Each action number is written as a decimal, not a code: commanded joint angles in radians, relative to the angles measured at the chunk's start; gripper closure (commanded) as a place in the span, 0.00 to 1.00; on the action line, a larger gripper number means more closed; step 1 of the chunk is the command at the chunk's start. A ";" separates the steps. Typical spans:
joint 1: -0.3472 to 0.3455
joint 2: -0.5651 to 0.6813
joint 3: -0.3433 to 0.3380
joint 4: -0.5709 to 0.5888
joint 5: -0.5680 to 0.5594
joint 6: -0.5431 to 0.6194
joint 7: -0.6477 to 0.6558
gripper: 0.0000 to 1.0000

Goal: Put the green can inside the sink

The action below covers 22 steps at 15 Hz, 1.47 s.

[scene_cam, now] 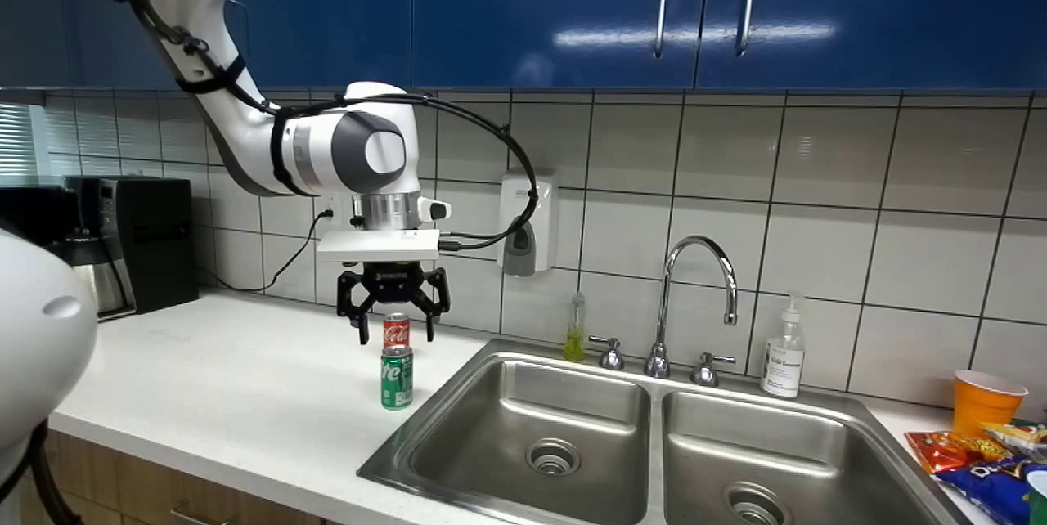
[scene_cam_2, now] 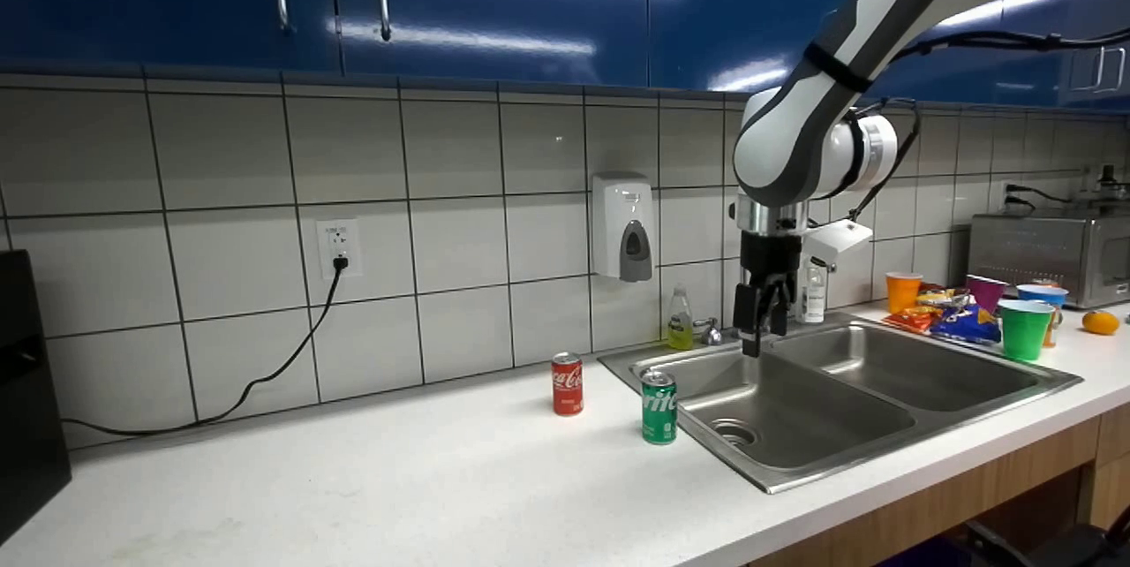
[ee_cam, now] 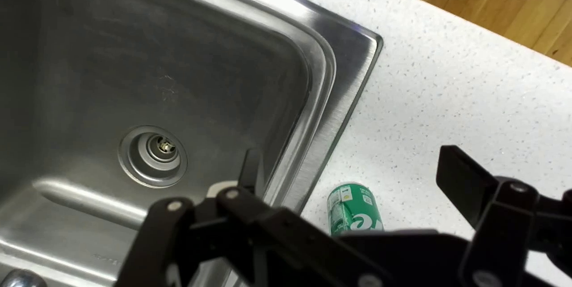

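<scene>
The green can (scene_cam: pixel 397 379) stands upright on the white counter just beside the sink's rim. It also shows in an exterior view (scene_cam_2: pixel 659 414) and in the wrist view (ee_cam: pixel 355 206), where the gripper body hides its upper part. The stainless double-basin sink (scene_cam: pixel 657 459) also shows in an exterior view (scene_cam_2: pixel 719 448) and in the wrist view (ee_cam: pixel 214 81). My gripper (scene_cam: pixel 397 335) is open and empty, raised above the can's height, with fingers pointing down. It also shows in an exterior view (scene_cam_2: pixel 759 342). In the wrist view the can appears between the spread fingers (ee_cam: pixel 351 164), below them and untouched.
A red cola can (scene_cam_2: pixel 567 384) stands near the green can. A gooseneck faucet (scene_cam: pixel 695 240), a yellow-green soap bottle (scene_cam: pixel 575 337) and a clear soap bottle (scene_cam: pixel 783 361) stand along the sink's back. Snack bags (scene_cam_2: pixel 967 322) and cups (scene_cam_2: pixel 1026 330) lie beyond the sink.
</scene>
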 commanded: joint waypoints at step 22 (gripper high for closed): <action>-0.007 0.142 0.059 0.070 0.001 0.060 0.033 0.00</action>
